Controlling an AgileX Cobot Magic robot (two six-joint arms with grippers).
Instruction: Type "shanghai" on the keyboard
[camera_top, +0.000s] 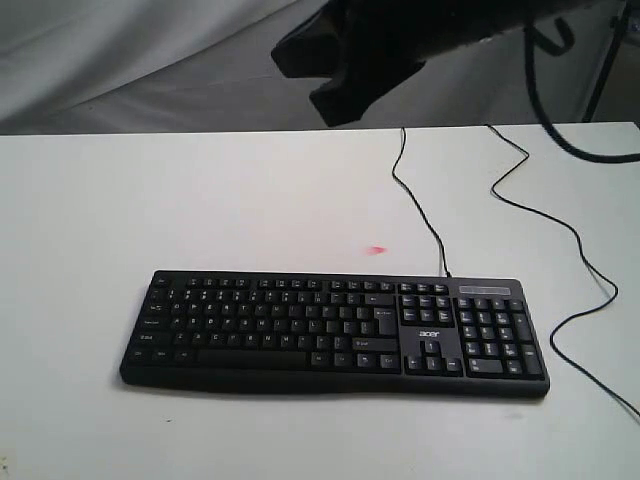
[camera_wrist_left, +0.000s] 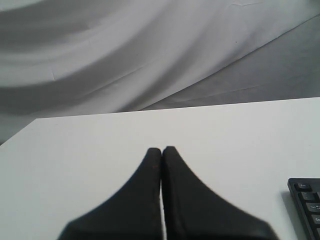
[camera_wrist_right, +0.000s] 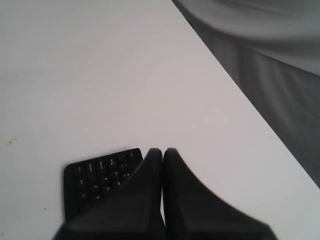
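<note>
Keyboard (camera_top: 300, 325): lower centre.
Left claw (camera_wrist_left: 161, 150): clenched, empty.
Right claw (camera_wrist_right: 162, 151): clenched, empty.
Advice: strike squarely, one letter per tap.

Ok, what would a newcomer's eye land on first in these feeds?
The black keyboard lies across the near half of the white table, its thin cable snaking toward the far edge, with a small pink spot just behind it. A dark blurred arm looms at the top of the exterior view. In the wrist views, the left gripper and right gripper are both pressed shut, holding nothing.
</note>
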